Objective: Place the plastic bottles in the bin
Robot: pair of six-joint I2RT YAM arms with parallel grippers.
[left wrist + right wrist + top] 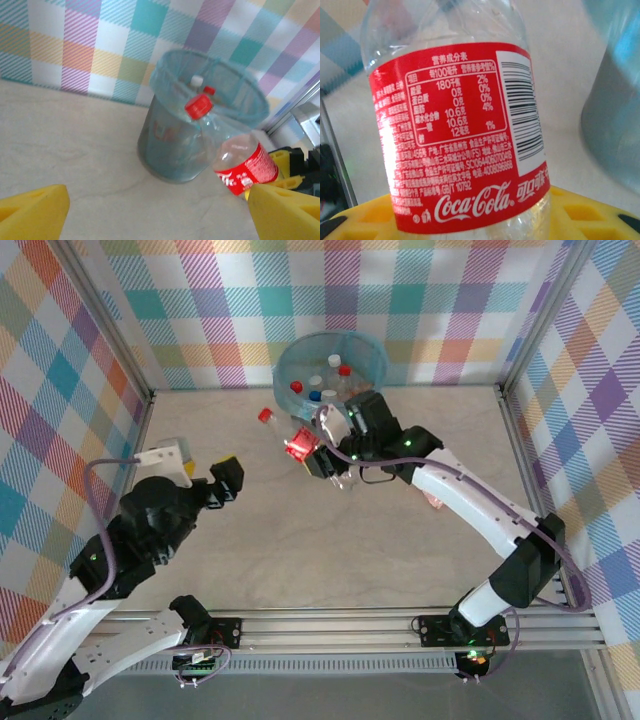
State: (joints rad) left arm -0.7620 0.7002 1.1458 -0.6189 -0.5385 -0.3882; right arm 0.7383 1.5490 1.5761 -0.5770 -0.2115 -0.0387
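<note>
Now: bottle (290, 438) (240, 165) (460, 140) gripped beside bin (285, 358) (160, 75)

1 red-labelled bottle is clamped in the right gripper (325, 455) before the bin at the table's (300, 560) far edge. Other bottles (320, 385) are seen inside. The left gripper (226, 483) (160, 210) is spread wide near the left edge.

The bottle (445, 25) before my right wrist camera bore a red label (465, 200) reading "Coca-Cola" in white script, with Chinese characters beside it. Its nutrition table (452, 97) listed 180 and 2%, 0 and 0%, 10.6 and 4%, 12 and 1%. A barcode (525, 110) stood at the right.
</note>
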